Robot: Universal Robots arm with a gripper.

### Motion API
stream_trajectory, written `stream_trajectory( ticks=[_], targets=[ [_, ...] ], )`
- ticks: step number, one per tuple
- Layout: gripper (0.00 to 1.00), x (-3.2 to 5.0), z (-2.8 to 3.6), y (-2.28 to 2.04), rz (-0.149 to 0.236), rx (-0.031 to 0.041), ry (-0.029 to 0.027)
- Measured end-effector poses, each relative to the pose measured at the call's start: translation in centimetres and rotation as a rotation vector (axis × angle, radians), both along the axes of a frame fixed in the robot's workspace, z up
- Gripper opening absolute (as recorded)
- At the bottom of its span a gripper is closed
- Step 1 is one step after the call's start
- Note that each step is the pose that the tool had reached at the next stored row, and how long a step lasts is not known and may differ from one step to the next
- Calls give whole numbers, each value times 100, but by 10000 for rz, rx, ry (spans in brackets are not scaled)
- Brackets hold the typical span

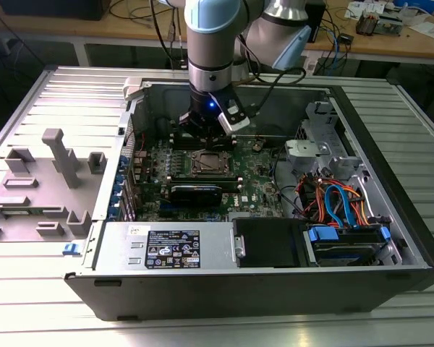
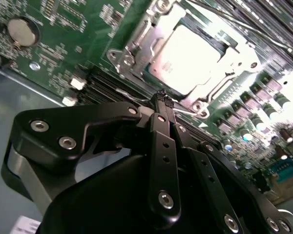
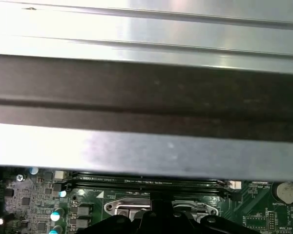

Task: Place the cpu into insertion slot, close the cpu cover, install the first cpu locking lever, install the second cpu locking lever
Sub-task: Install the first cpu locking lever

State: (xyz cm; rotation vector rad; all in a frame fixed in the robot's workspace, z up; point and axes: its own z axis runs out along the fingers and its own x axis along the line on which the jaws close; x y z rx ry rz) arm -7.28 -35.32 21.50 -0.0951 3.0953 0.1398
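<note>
Inside the open computer case, the cpu (image 2: pixel 188 53) lies flat in the insertion slot (image 1: pixel 205 163), its silver top glaring under the light. The cpu cover (image 2: pixel 136 46) lies down around it as a silver frame. My gripper (image 2: pixel 161 98) hangs just off one edge of the socket, its black fingers pressed together with nothing seen between them. A thin silver lever wire (image 2: pixel 132 93) runs along that edge right at the fingertips. In the exterior view the gripper (image 1: pixel 202 136) stands at the socket's far side. The first wrist view shows the socket's edge (image 3: pixel 122 208) above the dark gripper body.
A coin battery (image 2: pixel 20 30) and long black memory slots (image 2: pixel 100 80) flank the socket. A long black card (image 1: pixel 195 192) lies nearer the camera, with a power supply (image 1: pixel 166 247) and coloured cables (image 1: pixel 340 202) further out. The case wall (image 3: pixel 146 97) rises close by. Grey fixtures (image 1: pixel 58 160) stand outside the case.
</note>
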Motion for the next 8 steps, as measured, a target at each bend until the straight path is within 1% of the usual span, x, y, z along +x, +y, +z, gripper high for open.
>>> stream_trajectory(
  ticks=[1, 8],
  targets=[
    [11, -35, 4, 0, 3, 6, -8],
    [11, -41, 4, 2, 51, 8, -22]
  ],
)
